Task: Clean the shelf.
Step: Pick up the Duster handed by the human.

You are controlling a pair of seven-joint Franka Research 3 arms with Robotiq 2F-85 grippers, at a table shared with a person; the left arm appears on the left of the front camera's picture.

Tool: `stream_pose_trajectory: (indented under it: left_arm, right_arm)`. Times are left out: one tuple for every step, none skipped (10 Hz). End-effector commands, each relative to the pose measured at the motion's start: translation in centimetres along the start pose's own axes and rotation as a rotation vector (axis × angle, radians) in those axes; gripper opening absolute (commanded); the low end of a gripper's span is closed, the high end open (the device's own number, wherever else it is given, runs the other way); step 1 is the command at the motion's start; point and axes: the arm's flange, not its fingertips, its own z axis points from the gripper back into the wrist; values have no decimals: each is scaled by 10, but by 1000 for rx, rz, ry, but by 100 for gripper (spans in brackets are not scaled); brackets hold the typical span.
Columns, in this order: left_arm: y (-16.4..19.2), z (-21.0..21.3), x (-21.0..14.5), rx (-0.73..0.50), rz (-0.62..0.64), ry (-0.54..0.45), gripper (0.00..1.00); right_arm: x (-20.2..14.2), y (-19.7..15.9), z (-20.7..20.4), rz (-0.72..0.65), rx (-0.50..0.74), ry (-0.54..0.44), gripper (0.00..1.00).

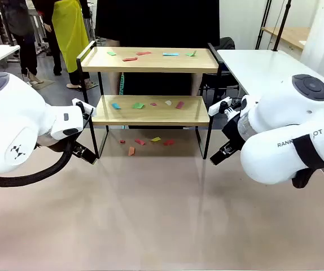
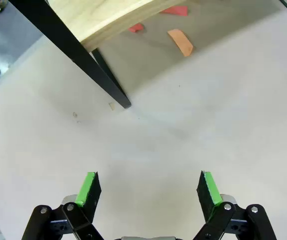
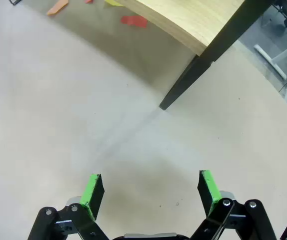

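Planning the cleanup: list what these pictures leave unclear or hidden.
Front view: the scraps on the shelf are too small to tell their material.
Front view: the person behind it is cut off by the top edge and hidden by the boards.
Wrist views: the top edge cuts off most of the shelf.

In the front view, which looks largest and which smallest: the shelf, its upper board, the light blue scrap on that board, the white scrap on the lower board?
Largest to smallest, as they look:
1. shelf
2. upper board
3. light blue scrap
4. white scrap, clearly the smallest
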Motion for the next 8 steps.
stream_pose_trajectory:
  left_arm:
    - [0,0,0,0,0,0,100]
    - [0,0,0,0,0,0,100]
    - [0,0,0,0,0,0,100]
    - [0,0,0,0,0,0,100]
    - [0,0,0,0,0,0,100]
    - [0,0,0,0,0,0,100]
    - [0,0,0,0,0,0,100]
    - [0,0,0,0,0,0,100]
  right_arm:
    - [0,0,0,0,0,0,100]
    - [0,0,0,0,0,0,100]
    - [0,0,0,0,0,0,100]
    - [0,0,0,0,0,0,100]
    - [0,0,0,0,0,0,100]
    - [0,0,0,0,0,0,100]
    - [0,0,0,0,0,0,100]
    - [0,0,0,0,0,0,100]
